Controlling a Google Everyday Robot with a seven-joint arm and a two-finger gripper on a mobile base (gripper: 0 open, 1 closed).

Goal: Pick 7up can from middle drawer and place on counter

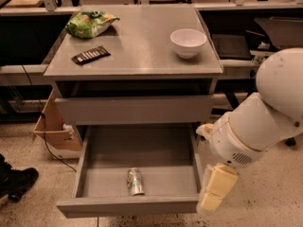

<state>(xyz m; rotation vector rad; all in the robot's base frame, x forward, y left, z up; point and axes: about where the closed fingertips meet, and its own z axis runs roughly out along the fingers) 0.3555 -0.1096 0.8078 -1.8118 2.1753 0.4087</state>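
The 7up can [135,181] lies on its side near the front of the open middle drawer [142,150], a shallow grey tray pulled out of the cabinet. The counter [137,51] is the grey metal top above it. My gripper [213,193] hangs pale yellow from the big white arm [265,117] at the drawer's right front corner. It is outside the tray, to the right of the can and apart from it. It holds nothing that I can see.
On the counter stand a white bowl [188,42], a crinkly green snack bag [90,23] and a dark flat bar [91,55]. The drawer above the open one is closed. A cardboard box [54,129] sits on the floor left of the cabinet, and a black shoe [14,181] further left.
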